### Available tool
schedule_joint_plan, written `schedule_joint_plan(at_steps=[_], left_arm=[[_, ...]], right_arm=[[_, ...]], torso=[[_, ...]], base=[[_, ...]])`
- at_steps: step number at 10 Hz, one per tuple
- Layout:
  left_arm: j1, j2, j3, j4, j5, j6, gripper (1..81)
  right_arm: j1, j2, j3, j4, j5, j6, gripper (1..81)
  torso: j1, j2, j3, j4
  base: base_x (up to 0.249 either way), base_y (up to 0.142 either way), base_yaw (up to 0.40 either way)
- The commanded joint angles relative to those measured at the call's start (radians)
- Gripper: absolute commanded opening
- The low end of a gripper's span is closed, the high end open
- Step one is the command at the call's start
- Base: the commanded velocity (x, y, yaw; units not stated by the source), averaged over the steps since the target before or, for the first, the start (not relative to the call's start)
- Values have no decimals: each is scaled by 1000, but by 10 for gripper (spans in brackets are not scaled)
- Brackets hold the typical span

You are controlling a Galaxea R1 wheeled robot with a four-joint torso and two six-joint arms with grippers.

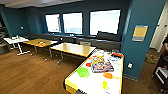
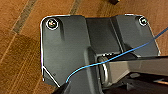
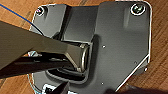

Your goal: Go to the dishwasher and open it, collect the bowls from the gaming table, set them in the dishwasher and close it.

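Ahead, gaming table (image 1: 75,83) bearing a lime green bowl (image 1: 82,72) beside a game box (image 1: 101,65). Arms hanging over wooden floor (image 2: 17,62); finger state of both grippers impossible to tell.

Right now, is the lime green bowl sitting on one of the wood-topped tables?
No, the lime green bowl sits on the white top of the yellow-rimmed gaming table, beside a colourful box.

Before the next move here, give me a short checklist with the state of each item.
1. Gaming table in view, close ahead: ok.
2. Green bowl on its top, upright: ok.
3. Bowl apart from the game box: ok.
4. Other bowls located: cannot tell; orange discs and a yellow item also lie there.
5. Grippers' state: cannot tell.
6. Dishwasher open: cannot tell.
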Motion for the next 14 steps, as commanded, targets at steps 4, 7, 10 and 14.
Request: schedule_joint_plan(at_steps=[4, 7, 10, 14], left_arm=[[-48, -2, -1, -3, 47, 4, 811], [-48, -2, -1, -3, 47, 4, 811], [-48, -2, -1, -5, 47, 4, 811], [-48, -2, -1, -5, 47, 4, 811]], right_arm=[[45, 5, 4, -4, -47, -4, 811], [43, 5, 4, -4, -47, -4, 811], [42, 3, 4, -4, -47, -4, 811], [40, 3, 4, -4, -45, -4, 811]], torso=[[-1, 0, 0, 0], [0, 0, 0, 0], [0, 0, 0, 0], [0, 0, 0, 0]], base=[[77, 78, 0], [81, 78, 0], [81, 78, 0], [79, 78, 0]])
